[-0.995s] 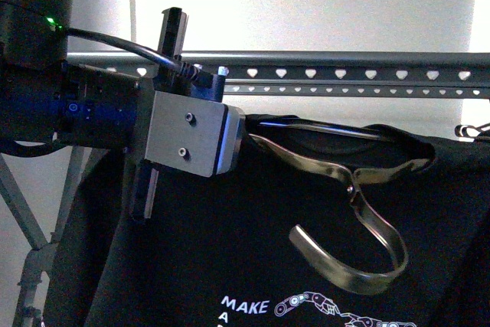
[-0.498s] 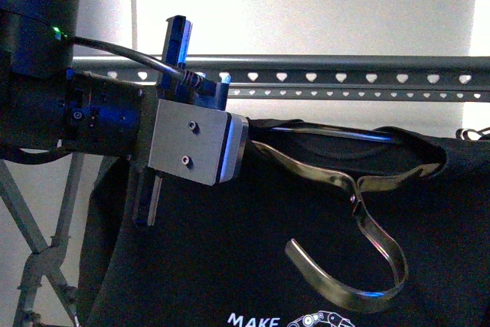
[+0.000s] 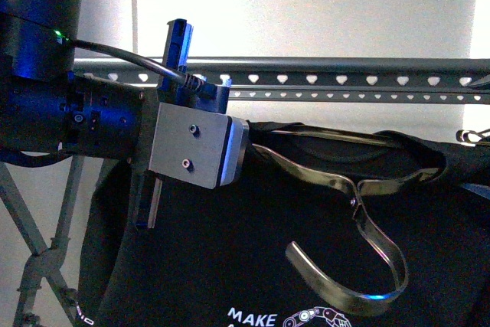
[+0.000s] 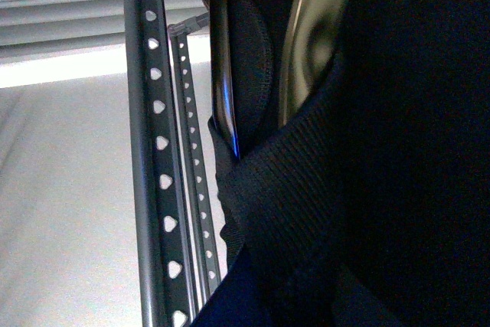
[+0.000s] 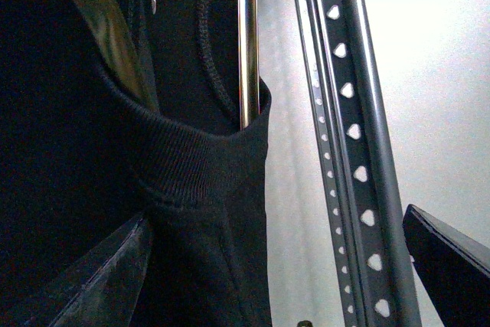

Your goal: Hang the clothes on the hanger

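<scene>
The black T-shirt (image 3: 253, 250), with white "MAKE" lettering at its lower edge, hangs in front of a dark grey rack whose rail has heart-shaped holes. The chrome hanger sits in the collar, its hook pointing down over the chest. My left arm (image 3: 191, 147) reaches in at the collar's left end. My left gripper (image 4: 283, 296) is shut on the ribbed collar (image 4: 291, 189), its fingers buried in dark cloth. My right gripper (image 5: 268, 281) is open, the collar (image 5: 207, 158) between its fingers (image 5: 452, 266).
The rack's crossed legs (image 3: 38, 266) stand at the lower left. A bright pale wall lies behind the rail. A thinner second pierced rail (image 3: 344, 95) runs just below the main one. Some black cloth or a clip (image 3: 471, 134) shows at the right edge.
The T-shirt and the chrome hanger have sunk a little in the front view and the shirt's left edge has shifted right. My left arm has hardly moved.
</scene>
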Action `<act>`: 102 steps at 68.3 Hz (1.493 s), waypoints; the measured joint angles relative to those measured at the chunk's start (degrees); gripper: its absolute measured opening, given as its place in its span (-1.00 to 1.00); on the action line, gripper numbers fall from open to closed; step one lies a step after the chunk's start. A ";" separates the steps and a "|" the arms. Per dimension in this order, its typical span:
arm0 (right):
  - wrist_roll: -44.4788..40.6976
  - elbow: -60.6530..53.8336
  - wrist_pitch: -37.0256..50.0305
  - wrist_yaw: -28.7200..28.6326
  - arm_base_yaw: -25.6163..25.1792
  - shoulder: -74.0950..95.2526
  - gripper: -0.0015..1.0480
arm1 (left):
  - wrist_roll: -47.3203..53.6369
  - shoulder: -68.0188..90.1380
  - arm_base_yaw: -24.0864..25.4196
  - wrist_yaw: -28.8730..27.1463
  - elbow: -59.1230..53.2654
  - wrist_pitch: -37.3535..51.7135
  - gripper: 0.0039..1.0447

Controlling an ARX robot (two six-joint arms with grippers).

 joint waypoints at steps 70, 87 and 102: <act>6.19 6.27 2.19 3.52 1.62 10.82 -0.84 | -1.40 0.00 0.02 0.00 0.15 0.15 -0.70; 8.63 6.69 -0.52 4.68 1.73 10.82 -0.90 | -0.17 -0.09 0.02 0.11 0.20 0.37 0.06; 13.42 8.09 -3.98 6.67 1.03 10.82 -0.90 | -0.07 -0.11 0.00 0.11 0.20 0.37 0.64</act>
